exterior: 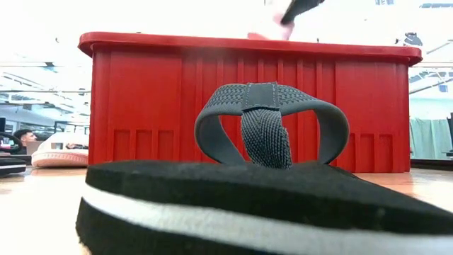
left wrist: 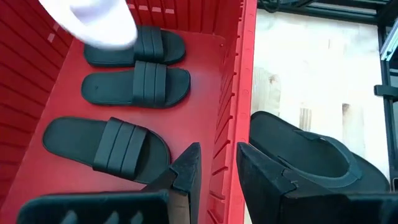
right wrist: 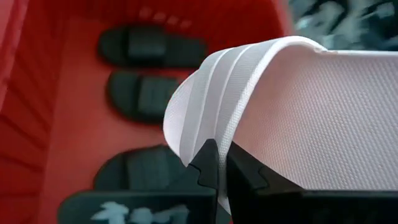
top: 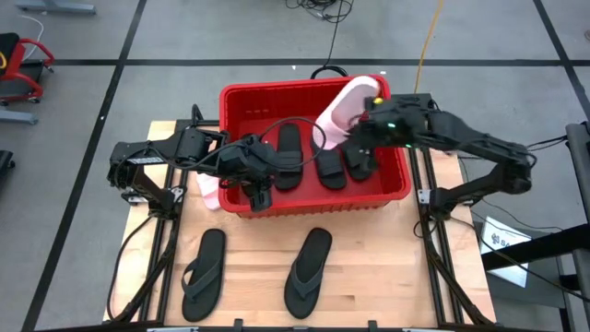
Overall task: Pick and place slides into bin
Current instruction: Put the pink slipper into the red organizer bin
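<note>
The red bin [top: 241, 92] stands at the table's far middle, with four black slides [top: 289, 157] lying flat on its floor [left wrist: 137, 84]. My right gripper [top: 354, 135] is shut on a pale pink-white slide [top: 346, 101], which it holds over the bin's far right part. My left gripper [left wrist: 217, 152] is open at the bin's near wall [left wrist: 239, 93], toward its left end, one finger on the inner side and one on the outer. A second pale slide [top: 210, 192] lies on the table beside the bin's left wall. My right gripper pinches the pale slide between its two fingers at the edge of its ribbed strap [right wrist: 205, 124], beside the mesh-patterned footbed [right wrist: 311, 112]. The slide is lifted clear above the bin, standing steeply on end. My left gripper stands astride the bin's near wall; whether it touches it, I cannot tell.
Two black thong flip-flops [top: 205, 272] [top: 308, 270] lie on the wooden table in front of the bin; one fills the foreground of the low view [exterior: 269, 198]. Bare wood lies between and around them. Dark frame rails run along the table's left and right edges.
</note>
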### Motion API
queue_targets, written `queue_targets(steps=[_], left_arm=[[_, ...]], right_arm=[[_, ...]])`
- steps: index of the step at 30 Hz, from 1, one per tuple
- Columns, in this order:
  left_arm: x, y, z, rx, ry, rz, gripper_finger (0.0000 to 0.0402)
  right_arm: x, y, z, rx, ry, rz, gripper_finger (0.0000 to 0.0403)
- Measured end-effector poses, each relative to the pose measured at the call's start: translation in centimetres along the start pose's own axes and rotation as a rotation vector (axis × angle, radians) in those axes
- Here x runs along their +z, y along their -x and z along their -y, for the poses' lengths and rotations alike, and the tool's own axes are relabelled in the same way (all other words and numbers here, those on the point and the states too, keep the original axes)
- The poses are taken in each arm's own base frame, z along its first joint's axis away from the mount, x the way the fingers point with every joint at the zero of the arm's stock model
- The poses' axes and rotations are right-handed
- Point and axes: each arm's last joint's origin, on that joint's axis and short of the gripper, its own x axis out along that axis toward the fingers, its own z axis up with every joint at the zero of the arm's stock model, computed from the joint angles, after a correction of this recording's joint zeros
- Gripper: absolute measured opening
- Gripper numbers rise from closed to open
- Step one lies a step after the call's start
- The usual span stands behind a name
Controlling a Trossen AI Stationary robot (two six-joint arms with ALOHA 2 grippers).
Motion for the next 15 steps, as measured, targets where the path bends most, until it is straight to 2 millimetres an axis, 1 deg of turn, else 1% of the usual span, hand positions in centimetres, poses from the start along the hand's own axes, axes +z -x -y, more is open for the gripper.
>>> queue_targets(steps=[5, 9, 13, 15], left_arm=[[0.1, 0.0, 0.0, -0.001, 0.009, 0.006, 0.0097], [0.1, 0.0, 0.0, -0.003, 0.011, 0.015, 0.0097], [0.1, 0.0, 0.0, -0.003, 0.010, 0.015, 0.0097], [0.1, 0.0, 0.0, -0.003, 0.010, 0.015, 0.0097]], right_arm=[[-0.5, -4.6, -0.3, 0.149, 0.071, -0.113, 0.0000], [-1.4, -7.9, -1.1, 0.246, 0.151, -0.251, 0.0000], [-2.2, -10.2, -1.9, 0.331, 0.216, -0.355, 0.0000], [-2.4, -10.9, -2.0, 0.363, 0.220, -0.373, 0.0000]])
